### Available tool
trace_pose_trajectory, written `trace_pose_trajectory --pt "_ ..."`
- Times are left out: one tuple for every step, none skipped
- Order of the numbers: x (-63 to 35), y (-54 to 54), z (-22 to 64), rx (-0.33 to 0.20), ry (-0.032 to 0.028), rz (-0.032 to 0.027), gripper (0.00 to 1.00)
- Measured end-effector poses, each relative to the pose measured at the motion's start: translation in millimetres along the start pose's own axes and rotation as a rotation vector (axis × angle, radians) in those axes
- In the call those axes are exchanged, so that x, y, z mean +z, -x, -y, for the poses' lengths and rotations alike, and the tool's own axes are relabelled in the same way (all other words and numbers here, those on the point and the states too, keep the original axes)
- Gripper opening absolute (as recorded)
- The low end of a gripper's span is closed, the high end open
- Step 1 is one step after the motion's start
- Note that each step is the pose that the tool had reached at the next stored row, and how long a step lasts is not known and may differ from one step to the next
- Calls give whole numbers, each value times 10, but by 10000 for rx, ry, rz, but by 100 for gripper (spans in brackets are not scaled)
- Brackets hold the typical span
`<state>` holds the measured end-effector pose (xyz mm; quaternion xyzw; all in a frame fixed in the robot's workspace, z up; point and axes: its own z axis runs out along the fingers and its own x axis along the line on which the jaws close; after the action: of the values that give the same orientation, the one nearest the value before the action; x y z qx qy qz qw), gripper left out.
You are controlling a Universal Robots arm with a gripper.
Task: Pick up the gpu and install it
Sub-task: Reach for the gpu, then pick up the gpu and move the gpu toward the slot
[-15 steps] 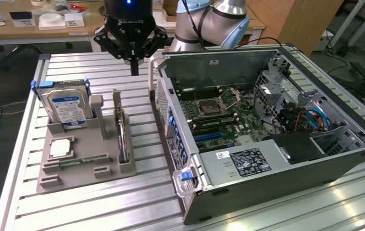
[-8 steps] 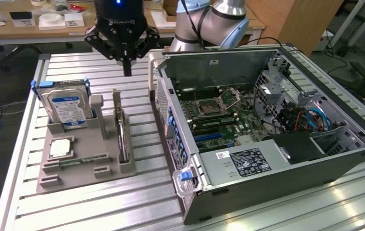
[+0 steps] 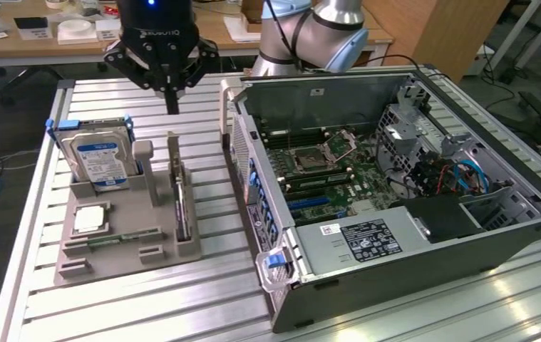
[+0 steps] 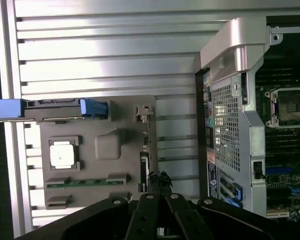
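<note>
Item 1: thin, flat, dark circuit-board gpu (image 3: pixel 182 210) (image 4: pixel 144 170), standing edge-on in a slot of the grey moulded plastic tray (image 3: pixel 118 260) (image 4: pixel 110 147), along the tray's side nearest the open grey metal computer case (image 3: pixel 394 235) (image 4: pixel 230 125). The tray lies on the silver slatted aluminium table (image 3: pixel 156 313) (image 4: pixel 105 55), toward the table's edge at the exterior view's left. The card's long axis runs from the table's far edge toward its near edge, parallel to the case's perforated wall. Item 2: black 2-finger gripper (image 3: pixel 171 107) (image 4: pixel 159 182) on the 1 silver-and-blue arm (image 3: pixel 318 28), fingers pointing straight down, clenched together and grasping nothing. It hangs above the tray's far end, apart from everything on it. Relation: the gpu lies below the gripper and toward the table's near edge, with the gripper roughly in line with the card's long axis and above its far end. Item 3: boxy silver hard drive with blue-white label (image 3: pixel 99 157) (image 4: pixel 50 107), upright at the tray's far corner. Item 4: small square silver chip (image 3: pixel 90 219) (image 4: pixel 61 153). Item 5: green memory stick (image 3: pixel 108 242) (image 4: pixel 82 182) near the tray's near edge. Status, judged: the card is not yet lifted or installed.
</note>
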<state>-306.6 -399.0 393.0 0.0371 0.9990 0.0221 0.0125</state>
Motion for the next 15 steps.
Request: trace_pose_trajectory --pt "-1 -29 2 -1 0 0 11" --pt "-2 -58 4 -1 0 -1 11" --pt "-3 -90 7 -1 -1 -1 11" --pt "-3 -126 10 -2 0 -1 11" --pt "-4 -164 12 -2 0 0 11" --pt "-5 -191 14 0 0 -1 11" --pt "-5 -206 15 0 0 0 11" --pt "-5 -206 15 0 1 0 11" --pt "-5 -206 15 0 0 0 11" --pt "-5 -206 15 -1 0 0 11" --pt "-6 -206 15 -1 0 -1 11" --pt "-6 -206 15 -1 0 -1 11" --pt "-6 -206 15 -1 -1 -1 11" --pt "-6 -206 15 -1 0 -1 11" --pt "-6 -206 15 -1 0 0 11"
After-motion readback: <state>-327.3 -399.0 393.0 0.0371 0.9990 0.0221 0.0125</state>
